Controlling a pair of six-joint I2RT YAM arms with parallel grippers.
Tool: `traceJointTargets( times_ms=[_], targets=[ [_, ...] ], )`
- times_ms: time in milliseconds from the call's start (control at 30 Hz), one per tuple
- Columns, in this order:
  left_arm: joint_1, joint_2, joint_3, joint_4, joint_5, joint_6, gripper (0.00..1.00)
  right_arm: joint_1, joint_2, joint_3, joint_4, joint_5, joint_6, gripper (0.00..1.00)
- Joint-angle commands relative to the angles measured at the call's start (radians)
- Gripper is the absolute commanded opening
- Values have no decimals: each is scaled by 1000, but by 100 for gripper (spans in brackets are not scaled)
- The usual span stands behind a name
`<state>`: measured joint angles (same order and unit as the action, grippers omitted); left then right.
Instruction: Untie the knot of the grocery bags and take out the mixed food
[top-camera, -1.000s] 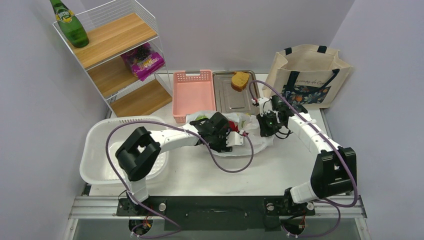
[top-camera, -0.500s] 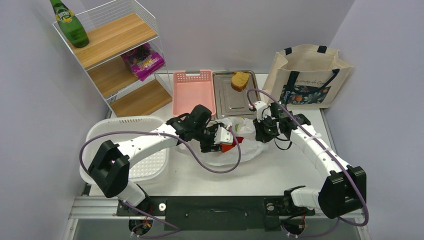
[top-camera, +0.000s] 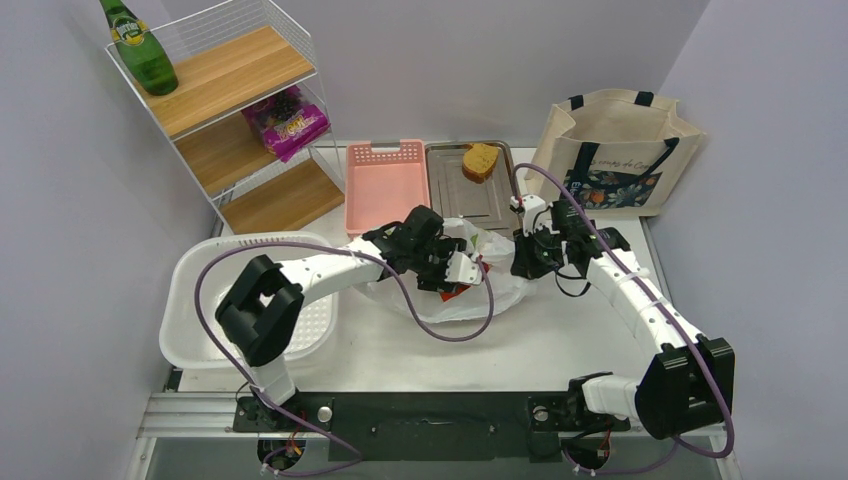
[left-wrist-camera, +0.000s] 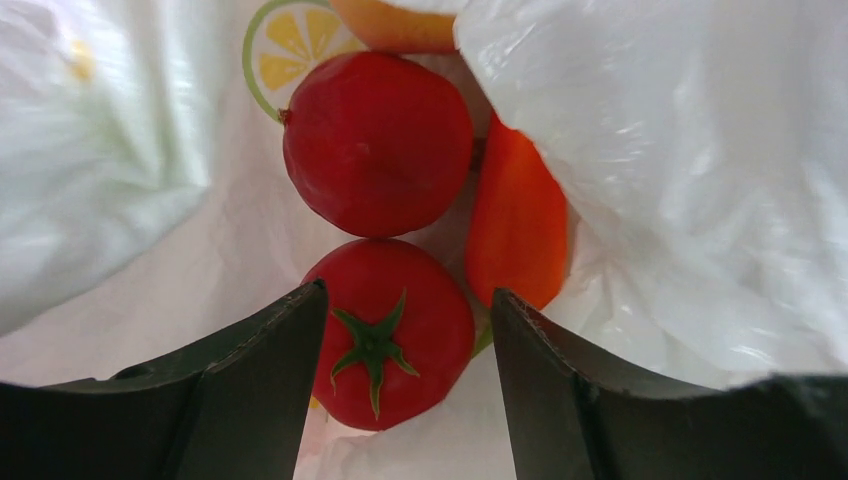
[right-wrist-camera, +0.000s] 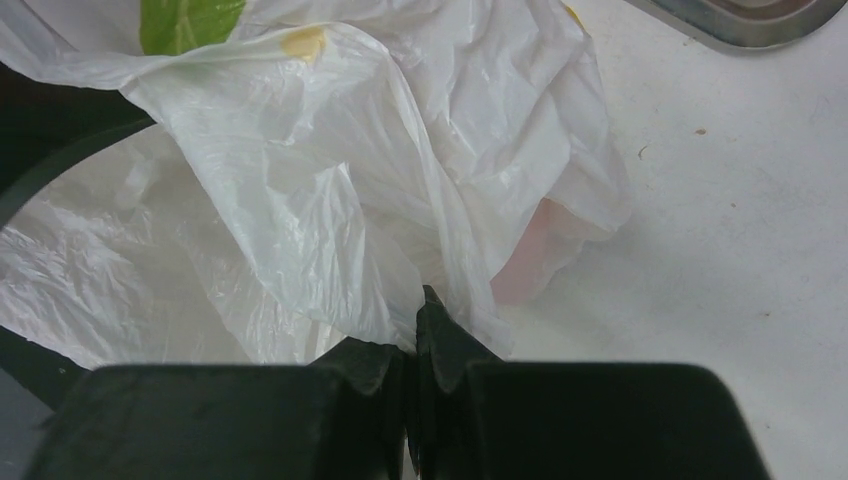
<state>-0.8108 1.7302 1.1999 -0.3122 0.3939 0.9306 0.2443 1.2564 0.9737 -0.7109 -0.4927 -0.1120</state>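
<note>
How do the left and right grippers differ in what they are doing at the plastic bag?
The left gripper is open, fingers flanking a tomato inside the plastic bag; the right gripper is shut, pinching a fold of its film. The left gripper reaches into the bag's mouth; the right gripper holds it from outside. Both work on the same bag.

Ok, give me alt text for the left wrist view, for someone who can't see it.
Open left fingers flank a stemmed red tomato inside the plastic bag. Behind it lie a round red fruit and an orange carrot-like piece.
</note>
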Motion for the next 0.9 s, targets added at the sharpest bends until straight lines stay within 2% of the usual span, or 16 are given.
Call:
traceJointTargets(
  times_ms=[0,333,433,567,633,733,767,867],
  targets=[
    [-6,68,72,35,-99,67,60,-13,-19,22,26,-46,11,0],
    [-36,178,35,126,-279,67,67,-49,-12,-22,19,-81,-4,0],
    [-36,197,34,118,-292,51,64,-56,-8,-23,15,-84,-9,0],
    [-37,195,48,78,-266,44,47,-62,2,-21,15,-87,-11,0],
    [-42,176,57,71,-242,25,32,-66,9,-18,15,-89,-12,0],
    [-51,127,89,32,-131,-18,19,-74,19,-12,17,-91,-10,0],
    [-59,96,103,16,-108,-36,12,-76,22,-8,18,-94,-8,0],
    [-79,28,124,6,-13,-80,2,-79,26,0,26,-102,0,0]
  ],
)
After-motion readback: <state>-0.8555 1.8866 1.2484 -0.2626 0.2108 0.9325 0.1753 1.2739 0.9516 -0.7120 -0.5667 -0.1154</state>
